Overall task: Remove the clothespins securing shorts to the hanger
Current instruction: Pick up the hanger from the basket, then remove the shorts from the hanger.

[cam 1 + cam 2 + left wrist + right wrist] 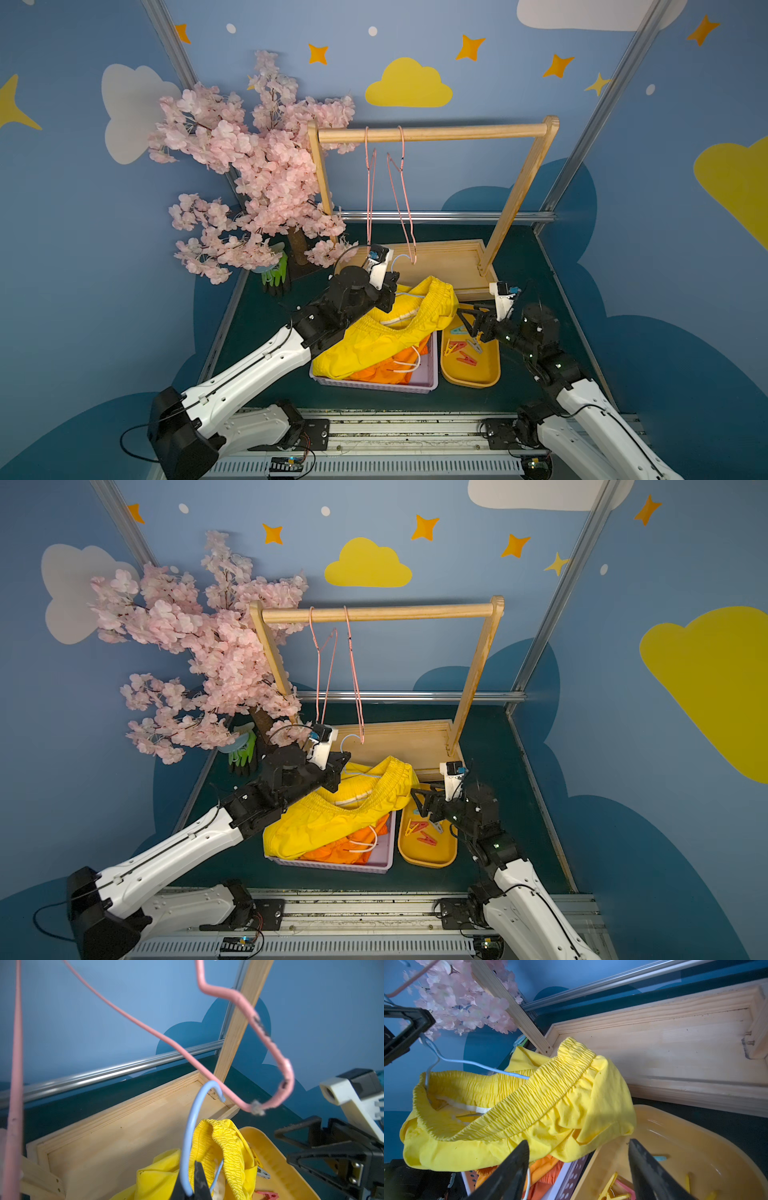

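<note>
Nearest the robot, the lilac basket point(374, 384) holds the orange shorts point(386, 370). The yellow shorts point(374, 345) hang above them from the blue hanger. At 3 o'clock of the basket, the yellow tray point(469, 380) holds the loose clothespins point(465, 353). No peg shows on the yellow waistband, though the folds could hide one.

The right pincer point(466, 321) hangs wide and empty over the tray's 12 o'clock end, just beside the yellow cloth. If it swings in, a finger could catch the fabric and drag a fold across the tray, scattering pegs onto the surface point(523, 266).

At 11 o'clock of the basket, the left pincer point(189, 1184) is clamped tight on the neck of the blue hanger point(190, 1118), whose arm runs inside the waistband. The shorts are already lifted off the basket with it. The thin wire could also twist or slip in the closed jaws.

Farther off at 12 o'clock, the bare pink hangers point(15, 1064) dangle from the wooden rack point(432, 133), one close to the blue hook. A rising hook could snag it.
</note>
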### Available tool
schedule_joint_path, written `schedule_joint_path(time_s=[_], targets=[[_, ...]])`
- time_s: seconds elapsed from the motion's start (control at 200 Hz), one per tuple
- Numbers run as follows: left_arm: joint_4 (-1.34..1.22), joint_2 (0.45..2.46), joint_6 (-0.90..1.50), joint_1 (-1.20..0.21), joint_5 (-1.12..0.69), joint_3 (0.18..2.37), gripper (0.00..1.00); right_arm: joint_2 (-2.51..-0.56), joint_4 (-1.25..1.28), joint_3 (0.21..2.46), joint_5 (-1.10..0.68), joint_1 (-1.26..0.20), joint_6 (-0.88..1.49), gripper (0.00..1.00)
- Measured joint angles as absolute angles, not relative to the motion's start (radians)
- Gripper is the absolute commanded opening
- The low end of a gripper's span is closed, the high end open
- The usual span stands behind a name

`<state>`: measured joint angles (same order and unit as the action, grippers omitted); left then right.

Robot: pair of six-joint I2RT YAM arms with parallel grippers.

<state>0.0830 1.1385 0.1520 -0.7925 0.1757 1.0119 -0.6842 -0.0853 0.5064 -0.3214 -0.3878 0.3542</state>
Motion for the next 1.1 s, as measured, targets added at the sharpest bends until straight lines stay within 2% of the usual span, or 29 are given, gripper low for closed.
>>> schedule_joint_path(time_s=[0.195, 0.465, 0.781, 0.986, 1.096], targets=[[0.097, 1.125, 0.027, -0.887, 0.207, 1.005, 0.03, -0.723, -0.059, 0.594, -0.309, -0.444, 0.349, 0.76], [0.035, 1.028, -0.049, -0.929, 0.234, 0.925, 0.03, -0.834, -0.017, 0.619, -0.22, -0.572, 0.331, 0.76], [-0.074, 0.931, -0.102, -0.94, 0.159, 0.826, 0.03, -0.852, 0.01, 0.693, -0.119, -0.585, 0.305, 0.77], [-0.118, 0.908, -0.108, -0.944, 0.155, 0.802, 0.03, -0.955, 0.027, 0.75, -0.114, -0.597, 0.327, 0.73], [-0.138, 0.888, -0.108, -0.944, 0.157, 0.787, 0.03, -0.994, 0.052, 0.708, -0.113, -0.611, 0.345, 0.62]])
